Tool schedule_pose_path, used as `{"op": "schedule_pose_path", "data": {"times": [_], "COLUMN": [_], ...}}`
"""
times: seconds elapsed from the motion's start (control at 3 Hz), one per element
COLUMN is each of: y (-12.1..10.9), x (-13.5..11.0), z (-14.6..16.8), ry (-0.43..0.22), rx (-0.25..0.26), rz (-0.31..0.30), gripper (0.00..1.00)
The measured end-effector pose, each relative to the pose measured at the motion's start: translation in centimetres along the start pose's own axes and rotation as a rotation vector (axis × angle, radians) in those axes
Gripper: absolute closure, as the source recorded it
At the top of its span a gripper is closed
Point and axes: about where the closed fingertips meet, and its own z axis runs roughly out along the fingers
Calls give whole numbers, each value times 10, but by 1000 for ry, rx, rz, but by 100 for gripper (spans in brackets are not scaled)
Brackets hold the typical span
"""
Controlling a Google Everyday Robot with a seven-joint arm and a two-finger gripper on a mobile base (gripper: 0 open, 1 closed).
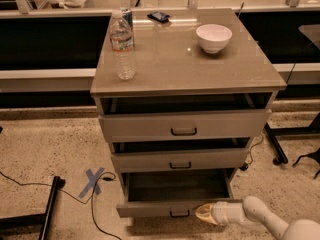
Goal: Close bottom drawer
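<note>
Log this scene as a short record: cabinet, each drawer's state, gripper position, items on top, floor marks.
cabinet: grey, three drawers, flat tan top
top drawer: ajar, dark gap above its front
middle drawer: ajar
bottom drawer: open, pulled out furthest of the three
gripper: low at the right, tip at the bottom drawer's front panel, just right of its handle
on top: water bottle upright at left, white bowl at right, small dark object at the back
floor: blue tape X left of the cabinet
</note>
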Motion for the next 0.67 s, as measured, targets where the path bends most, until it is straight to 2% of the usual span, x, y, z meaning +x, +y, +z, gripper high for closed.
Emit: {"op": "schedule_pose_path", "data": {"times": [0.33,0.67], "y": [-24,-31], "x": [-4,-3], "z": [8,9], "ry": [0,5], "rx": [50,65], "rz": [0,2], "gripper": [100,100]}}
